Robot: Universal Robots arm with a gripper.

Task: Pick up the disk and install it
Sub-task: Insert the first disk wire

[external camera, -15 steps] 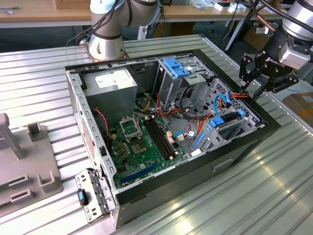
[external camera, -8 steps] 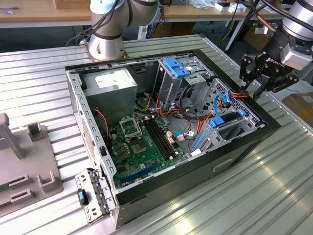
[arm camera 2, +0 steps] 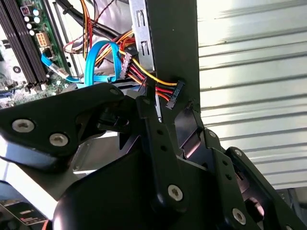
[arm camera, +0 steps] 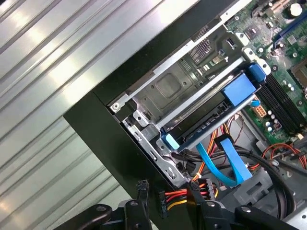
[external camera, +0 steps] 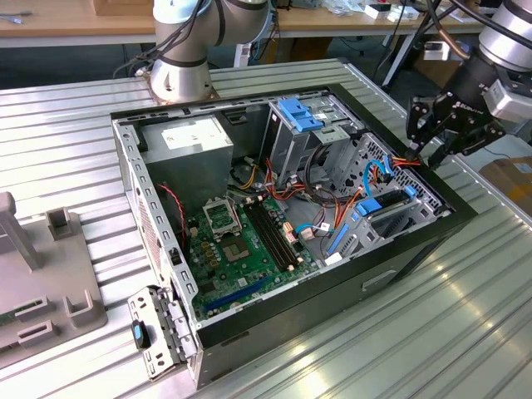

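Gripper [external camera: 434, 143]: part open at black power connector [arm camera 2: 175, 92] at computer case [external camera: 416, 237] far-right corner; disk [arm camera: 211, 125] seated in bay.

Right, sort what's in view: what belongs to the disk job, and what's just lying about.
Job: disk, sitting in the drive bay; hand beside that bay.
Lying about: power supply; empty blue bracket; motherboard; grey fixture.

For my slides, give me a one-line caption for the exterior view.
Gripper at the open computer case's corner, above its drive bay.
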